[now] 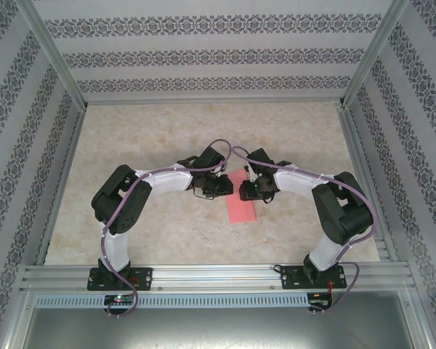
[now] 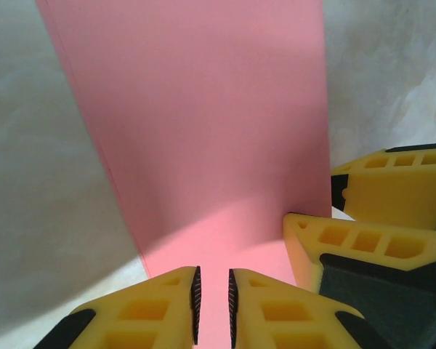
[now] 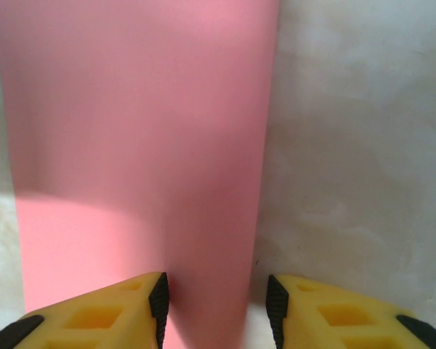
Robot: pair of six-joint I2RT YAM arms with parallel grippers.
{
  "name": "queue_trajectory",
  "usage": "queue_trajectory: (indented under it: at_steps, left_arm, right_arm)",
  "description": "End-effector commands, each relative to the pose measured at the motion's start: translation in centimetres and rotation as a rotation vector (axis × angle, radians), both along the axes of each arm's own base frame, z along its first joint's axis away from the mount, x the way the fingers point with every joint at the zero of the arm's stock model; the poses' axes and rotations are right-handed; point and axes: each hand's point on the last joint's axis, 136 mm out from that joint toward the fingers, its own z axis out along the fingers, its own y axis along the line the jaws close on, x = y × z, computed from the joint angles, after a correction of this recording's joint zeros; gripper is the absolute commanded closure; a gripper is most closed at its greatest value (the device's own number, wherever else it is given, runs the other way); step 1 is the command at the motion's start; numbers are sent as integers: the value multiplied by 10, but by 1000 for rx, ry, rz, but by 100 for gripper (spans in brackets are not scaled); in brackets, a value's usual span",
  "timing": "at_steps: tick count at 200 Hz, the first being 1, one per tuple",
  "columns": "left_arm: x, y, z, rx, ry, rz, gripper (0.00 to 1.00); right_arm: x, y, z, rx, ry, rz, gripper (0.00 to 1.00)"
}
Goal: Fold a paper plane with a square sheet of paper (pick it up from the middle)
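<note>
Nearest the arm bases, the near end of the pink sheet of paper (image 1: pixel 243 211) lies free on the table (image 1: pixel 160 233), with nothing pinning it. From above it reads as a narrow rectangle running near to far, so it may already be doubled over; I cannot tell how many layers there are.

A little farther in, both hands meet over it. The left hand (image 2: pixel 213 305) sits above the paper's left part with its jaws drawn almost together, only a thin slit left between the pads. Pink shows in that slit, but whether paper is actually pinched there cannot be told. The right hand (image 3: pixel 216 302) stands with its jaws apart and holds nothing: one finger is over the paper, the other over bare table, with the right edge running between them.

The main risks, as I judge them:
- The left pads may nip only a shallow ridge or a single layer, so a lift would peel or slip.
- If the pads press down while sliding, the thin sheet could skid or crease off the intended line.
- The right hand's fingers (image 2: pixel 363 243) lie just beside the left hand, so a sideways move by either could knock the other.
- The right hand's finger on the edge could snag it and skew the sheet.

Beyond the hands, the far end is unheld too and could swing.
</note>
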Motion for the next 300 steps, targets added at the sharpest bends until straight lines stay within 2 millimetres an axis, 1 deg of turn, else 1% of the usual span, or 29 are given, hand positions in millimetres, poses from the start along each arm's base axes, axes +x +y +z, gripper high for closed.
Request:
queue_trajectory:
  at_steps: [1,42,96,119,159,183,206,243,266,282,300]
  left_arm:
    - [2,-12,4,-26,-9,-18,78]
    - [-1,-15,-5,-21,9,-32,79]
    - [-7,-8,-22,44,27,-51,81]
    - [-10,-2,-31,94,35,-62,81]
    - [-18,12,-53,192,51,-83,81]
    - [-19,17,-59,224,52,-88,81]
    - [-21,24,-67,272,51,-98,81]
    - [-24,33,-79,318,59,-108,81]
    - [-26,36,-84,337,64,-112,81]
    - [-26,38,-86,349,63,-114,81]
    - [-26,38,-88,352,65,-117,81]
  right_arm:
    - [-3,8,-18,26,36,6,57]
    - [-4,8,-20,29,41,3,57]
    - [-4,9,-20,35,40,5,57]
    - [-3,9,-17,37,33,3,57]
    - [0,8,-9,56,16,-4,56]
    - [0,8,-6,71,14,-6,55]
    - [1,6,5,85,-11,-14,53]
    - [2,-8,29,97,-56,-40,52]
    - [1,-4,48,182,-86,-61,53]
    - [0,3,59,265,-90,-74,58]
    - [0,15,68,375,-76,-87,68]
